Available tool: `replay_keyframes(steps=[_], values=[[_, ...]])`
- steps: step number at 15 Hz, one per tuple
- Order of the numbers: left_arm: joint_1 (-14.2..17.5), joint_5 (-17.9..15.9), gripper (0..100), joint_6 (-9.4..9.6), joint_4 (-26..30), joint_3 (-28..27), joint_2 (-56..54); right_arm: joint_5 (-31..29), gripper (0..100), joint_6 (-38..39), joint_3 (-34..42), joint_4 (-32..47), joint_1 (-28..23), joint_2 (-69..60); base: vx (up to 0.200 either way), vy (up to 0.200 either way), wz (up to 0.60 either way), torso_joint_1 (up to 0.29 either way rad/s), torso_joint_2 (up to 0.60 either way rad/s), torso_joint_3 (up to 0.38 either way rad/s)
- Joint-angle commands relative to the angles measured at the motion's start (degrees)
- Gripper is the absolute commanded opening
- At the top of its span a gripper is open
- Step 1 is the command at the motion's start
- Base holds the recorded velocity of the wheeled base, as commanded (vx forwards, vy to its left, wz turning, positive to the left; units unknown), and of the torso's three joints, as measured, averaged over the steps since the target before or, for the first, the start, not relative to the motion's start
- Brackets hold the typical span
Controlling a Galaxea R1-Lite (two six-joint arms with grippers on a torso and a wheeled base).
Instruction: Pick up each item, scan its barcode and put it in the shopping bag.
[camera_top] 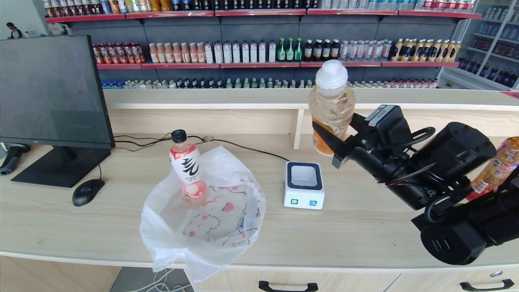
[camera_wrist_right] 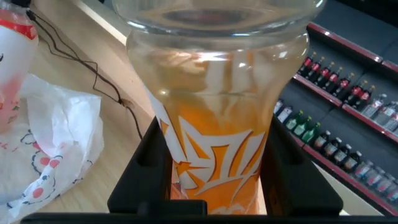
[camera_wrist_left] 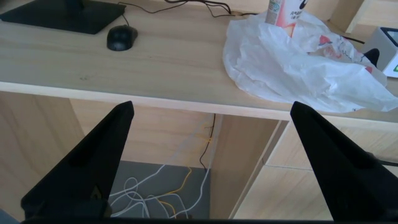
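My right gripper [camera_top: 330,142] [camera_wrist_right: 217,186] is shut on a clear bottle [camera_top: 331,109] [camera_wrist_right: 217,118] with a white cap and an orange label. It holds the bottle upright above the counter, behind and to the right of the white barcode scanner [camera_top: 304,185] [camera_wrist_left: 388,53]. The white shopping bag [camera_top: 202,221] [camera_wrist_left: 298,59] [camera_wrist_right: 56,137] lies open left of the scanner, and a pink-labelled bottle [camera_top: 187,170] [camera_wrist_left: 283,11] [camera_wrist_right: 15,68] stands in it. My left gripper [camera_wrist_left: 208,162] hangs open with nothing in it, below the counter's front edge.
A monitor [camera_top: 52,93] and a black mouse [camera_top: 87,191] [camera_wrist_left: 121,38] sit at the counter's left. Cables [camera_top: 162,140] run behind the bag. Another orange bottle [camera_top: 494,168] shows at the far right, behind my right arm. Drawers [camera_top: 288,286] line the counter front.
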Motion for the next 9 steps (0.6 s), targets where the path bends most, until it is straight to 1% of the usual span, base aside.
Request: replay_keyframes(steps=[1, 2, 3, 4, 6, 7, 9], values=[[0.0, 0.0, 100, -0.02, 0.0, 0.0, 0.1, -3.4, 0, 1.2, 0.4, -0.1, 0.5, -2.8, 0.000, 0.000, 0.00, 0.000, 0.00, 0.000], [0.0, 0.0, 100, -0.02, 0.0, 0.0, 0.1, -6.5, 0, 2.7, 0.4, -0.1, 0.7, -3.3, 0.000, 0.000, 0.00, 0.000, 0.00, 0.000], [0.0, 0.0, 100, -0.02, 0.0, 0.0, 0.0, -7.9, 0, 3.7, 0.4, -0.1, 0.8, -3.4, 0.000, 0.000, 0.00, 0.000, 0.00, 0.000], [0.0, 0.0, 100, -0.02, 0.0, 0.0, 0.1, -10.8, 0, 5.9, 0.3, -0.1, 1.1, -3.4, 0.000, 0.000, 0.00, 0.000, 0.00, 0.000], [0.0, 0.0, 100, -0.02, 0.0, 0.0, 0.0, -14.6, 0, 8.5, 0.4, -0.1, 1.1, -3.6, 0.000, 0.000, 0.00, 0.000, 0.00, 0.000], [-0.1, 0.0, 100, -0.02, 0.0, 0.0, 0.1, -16.2, 0, 9.9, 0.4, -0.1, 1.2, -3.6, 0.000, 0.000, 0.00, 0.000, 0.00, 0.000], [0.0, 0.0, 100, -0.02, 0.0, 0.0, 0.1, -17.5, 0, 12.7, 0.4, -0.1, 1.2, -3.5, 0.000, 0.000, 0.00, 0.000, 0.00, 0.000]])
